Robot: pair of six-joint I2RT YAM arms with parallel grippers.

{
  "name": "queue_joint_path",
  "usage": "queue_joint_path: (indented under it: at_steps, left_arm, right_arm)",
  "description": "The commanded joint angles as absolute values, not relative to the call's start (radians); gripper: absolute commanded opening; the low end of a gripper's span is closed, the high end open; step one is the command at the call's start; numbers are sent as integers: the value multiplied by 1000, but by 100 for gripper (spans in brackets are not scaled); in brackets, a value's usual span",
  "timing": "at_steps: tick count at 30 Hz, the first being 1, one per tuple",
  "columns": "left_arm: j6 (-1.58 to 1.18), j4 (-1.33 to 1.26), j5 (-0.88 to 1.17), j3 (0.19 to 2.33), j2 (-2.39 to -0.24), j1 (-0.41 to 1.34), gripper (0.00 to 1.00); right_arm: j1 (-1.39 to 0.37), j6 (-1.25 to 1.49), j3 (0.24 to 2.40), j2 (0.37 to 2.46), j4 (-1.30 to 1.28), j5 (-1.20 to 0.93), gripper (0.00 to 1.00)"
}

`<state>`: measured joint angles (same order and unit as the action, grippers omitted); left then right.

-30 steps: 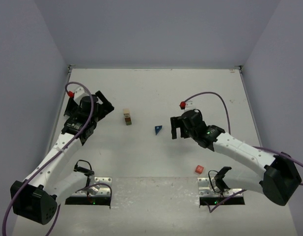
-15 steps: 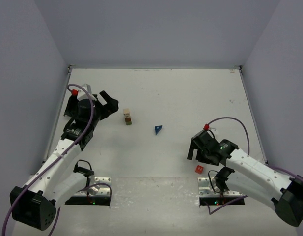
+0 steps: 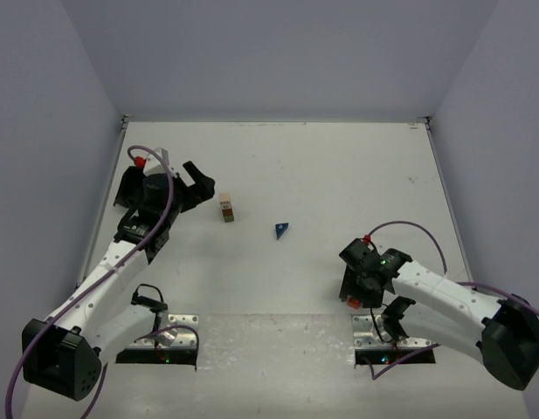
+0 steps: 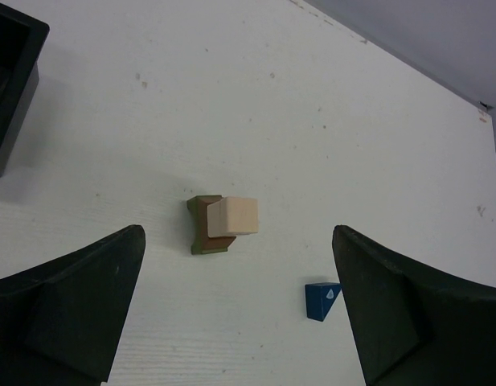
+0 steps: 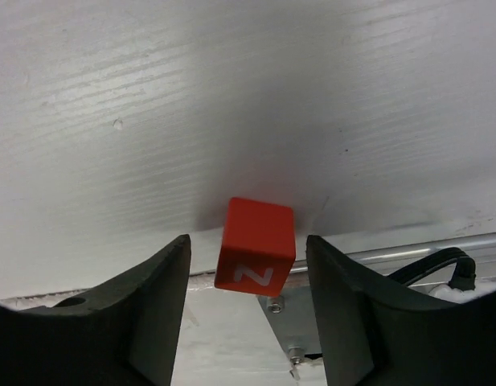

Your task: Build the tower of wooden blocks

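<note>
- Right jaws: spread apart, gripping nothing. The red cube (image 5: 256, 245) sits between the two fingers (image 5: 111, 322) with a gap on each side and no contact seen.
- The red cube lies on the desk (image 3: 339, 175) at its near edge, just beside the right arm's metal base plate (image 5: 289, 334). It has a white letter mark on the side facing the wrist camera. In the top view it is mostly hidden under the right wrist.
- Left jaws: spread wide, holding nothing, raised off the desk on its left side.
- Ahead of the left jaws and well apart from them stands the partial stack. A tan cube (image 4: 232, 217) is on top and the olive-green oblong (image 4: 201, 241) is at the bottom, on the desk.
- A brownish layer shows between those two; cannot tell if it is the second tan cube.
- The blue wedge (image 4: 321, 299) lies alone on the desk, near the stack on its right, not touching it.
- The black tray (image 4: 10, 80) is at the top-left corner of the left wrist view, apart from the blocks.
</note>
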<state>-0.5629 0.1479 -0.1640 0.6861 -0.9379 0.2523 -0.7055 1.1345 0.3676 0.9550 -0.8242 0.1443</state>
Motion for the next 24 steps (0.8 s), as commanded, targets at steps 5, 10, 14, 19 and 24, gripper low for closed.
queue_joint_path:
  at_steps: [5, 10, 14, 19, 24]
  left_arm:
    - [-549, 77, -143, 680, -946, 242, 100]
    - [-546, 71, -120, 686, -966, 242, 100]
    - [-537, 56, -68, 690, -975, 242, 100]
    - [-523, 32, 21, 683, -976, 242, 100]
    - [-482, -74, 313, 665, -986, 244, 100]
  right_arm:
    - [-707, 1071, 389, 918, -746, 142, 31]
    - [-709, 817, 425, 970, -575, 106, 18]
    - [-733, 512, 474, 1074, -393, 20, 18]
    - [-918, 162, 619, 1262, -295, 219, 9]
    - [-985, -94, 673, 1305, -113, 179, 7]
